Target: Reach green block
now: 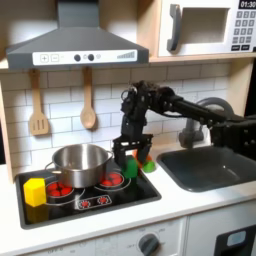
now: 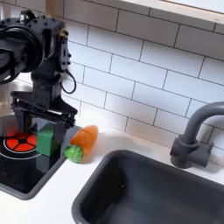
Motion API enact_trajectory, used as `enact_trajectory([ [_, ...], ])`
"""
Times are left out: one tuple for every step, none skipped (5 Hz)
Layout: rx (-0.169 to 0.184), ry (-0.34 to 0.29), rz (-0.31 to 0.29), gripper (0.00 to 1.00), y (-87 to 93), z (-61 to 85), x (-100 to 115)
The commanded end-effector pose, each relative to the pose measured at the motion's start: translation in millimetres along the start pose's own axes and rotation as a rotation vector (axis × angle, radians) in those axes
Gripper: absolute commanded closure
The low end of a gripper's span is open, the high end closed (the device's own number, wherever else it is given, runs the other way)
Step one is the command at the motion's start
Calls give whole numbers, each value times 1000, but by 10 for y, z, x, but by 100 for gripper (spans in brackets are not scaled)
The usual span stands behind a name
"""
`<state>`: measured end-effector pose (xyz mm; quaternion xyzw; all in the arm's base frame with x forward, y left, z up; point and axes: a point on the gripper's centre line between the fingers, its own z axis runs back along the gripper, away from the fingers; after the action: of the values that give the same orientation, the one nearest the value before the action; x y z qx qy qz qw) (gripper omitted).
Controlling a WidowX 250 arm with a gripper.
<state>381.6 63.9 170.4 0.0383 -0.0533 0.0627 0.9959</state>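
In the second exterior view the green block [image 2: 45, 140], a small green cube, sits on the stove's right part beside a red burner. My gripper [image 2: 39, 147] points down over it, open, with one finger on each side of the block and gaps showing between fingers and block. In the first exterior view the gripper [image 1: 130, 160] hangs low over the stove's right burner, just right of the steel pot [image 1: 80, 165], and the block shows between its fingers.
An orange carrot-like piece with a green end [image 2: 83, 140] lies right of the gripper. A yellow cube [image 1: 36, 190] sits on the stove's front left corner. The sink [image 2: 149, 192] and faucet [image 2: 192, 140] are to the right. Utensils hang on the back wall.
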Motion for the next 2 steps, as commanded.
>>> enact_trajectory([
  [-1, 13, -9, 0, -68, -83, 43],
  [2, 29, 5, 0, -56, -134, 50],
])
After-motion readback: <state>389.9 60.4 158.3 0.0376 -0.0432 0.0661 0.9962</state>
